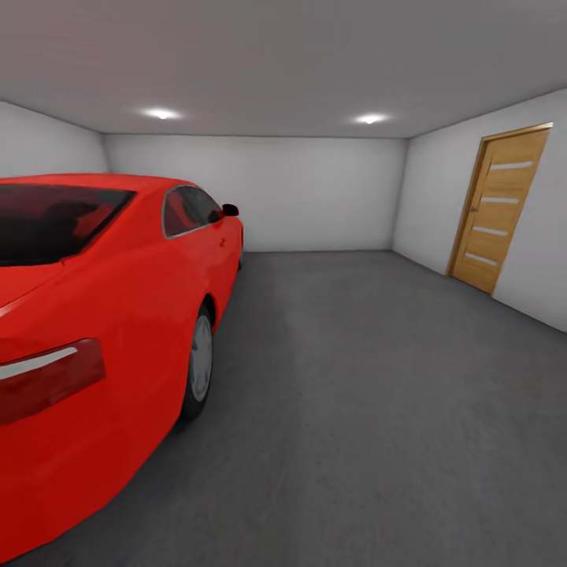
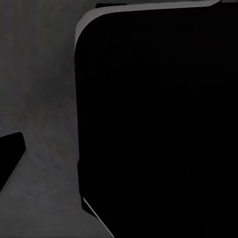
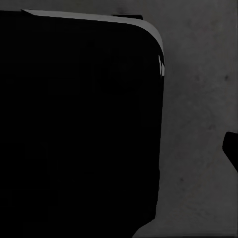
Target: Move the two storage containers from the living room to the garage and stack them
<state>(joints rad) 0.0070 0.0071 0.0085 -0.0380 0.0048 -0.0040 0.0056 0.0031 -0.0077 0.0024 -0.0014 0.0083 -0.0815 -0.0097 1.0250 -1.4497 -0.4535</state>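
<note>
I am in the garage, with plain grey-white walls and a dark grey concrete floor (image 1: pixel 370 394). The two storage containers and the living room are out of view. In the left wrist view, one dark fingertip (image 2: pixel 11 157) of my left gripper stands far out at the picture's edge over the floor, with nothing against it. In the right wrist view, a dark fingertip (image 3: pixel 231 148) of my right gripper sits likewise at the edge. A large black rounded body (image 2: pixel 158 124) (image 3: pixel 74 124) covers much of both wrist views.
A red car (image 1: pixel 110 331) is parked along the left, its rear close to me. A wooden door (image 1: pixel 500 209) with pale horizontal strips stands in the right wall. Open concrete stretches ahead between the car and that wall, up to the back wall (image 1: pixel 315 193).
</note>
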